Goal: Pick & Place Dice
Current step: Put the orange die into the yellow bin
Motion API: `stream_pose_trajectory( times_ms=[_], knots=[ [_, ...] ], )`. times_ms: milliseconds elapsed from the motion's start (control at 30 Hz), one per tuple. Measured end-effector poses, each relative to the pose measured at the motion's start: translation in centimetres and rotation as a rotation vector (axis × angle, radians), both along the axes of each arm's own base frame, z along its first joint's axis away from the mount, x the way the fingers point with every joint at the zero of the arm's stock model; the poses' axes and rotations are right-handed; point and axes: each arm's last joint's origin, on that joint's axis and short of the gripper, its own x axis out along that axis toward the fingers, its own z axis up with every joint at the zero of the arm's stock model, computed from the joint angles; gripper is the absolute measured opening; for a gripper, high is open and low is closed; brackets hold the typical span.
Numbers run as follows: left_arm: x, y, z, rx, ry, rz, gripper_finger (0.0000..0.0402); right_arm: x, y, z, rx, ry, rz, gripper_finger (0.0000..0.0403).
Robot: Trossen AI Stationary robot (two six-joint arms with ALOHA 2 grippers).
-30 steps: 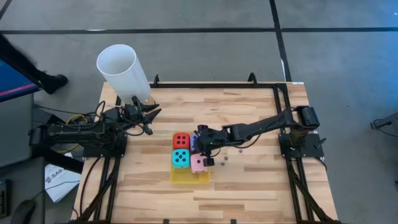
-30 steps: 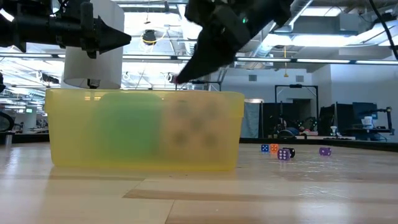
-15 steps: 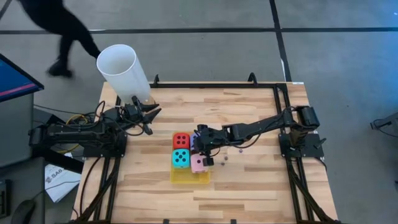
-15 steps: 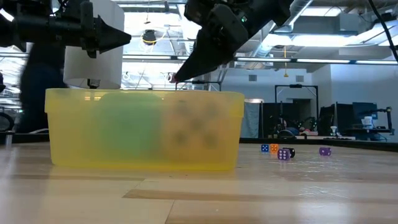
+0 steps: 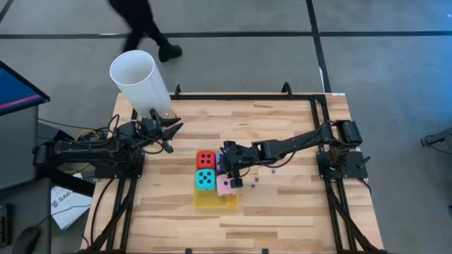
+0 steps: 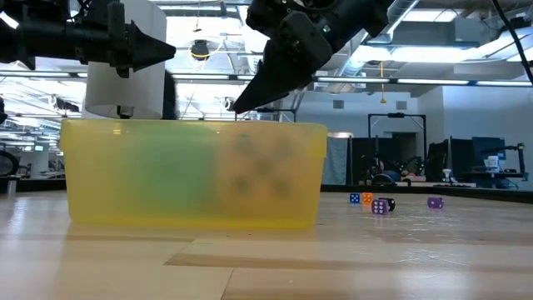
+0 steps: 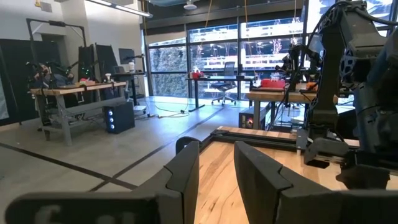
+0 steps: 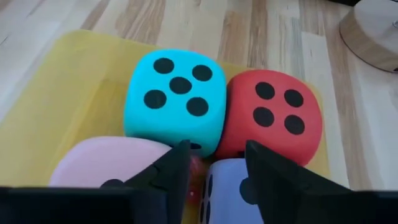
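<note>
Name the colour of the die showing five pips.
Cyan, with dark pips; the cyan die shows best in the right wrist view.

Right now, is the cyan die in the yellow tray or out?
In. The cyan die sits inside the yellow tray, five pips up, touching the red die.

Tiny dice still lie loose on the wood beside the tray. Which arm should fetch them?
Probably the right. Its gripper hangs open over the yellow tray, and the tiny dice lie just beside it. The left gripper waits farther off by the white cylinder.
</note>
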Motion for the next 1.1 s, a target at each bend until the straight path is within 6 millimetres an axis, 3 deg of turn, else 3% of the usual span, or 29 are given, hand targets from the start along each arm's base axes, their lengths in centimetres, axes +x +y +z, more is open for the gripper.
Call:
stream_pose_trajectory(
  times_ms=[333,767,1100],
  knots=[
    [0.0,0.0,0.0,0.000,0.001,0.000,0.0090,-0.4,0.0,0.5,-0.002,0.011,-0.001,0.0169],
    [0.0,0.0,0.0,0.000,0.002,0.000,0.0090,-2.6,-0.3,4.9,0.005,-0.050,-0.001,0.0091],
    [0.0,0.0,0.0,0.000,0.002,0.000,0.0090,-2.4,-0.7,5.6,0.010,-0.114,-0.010,0.0072]
  ],
)
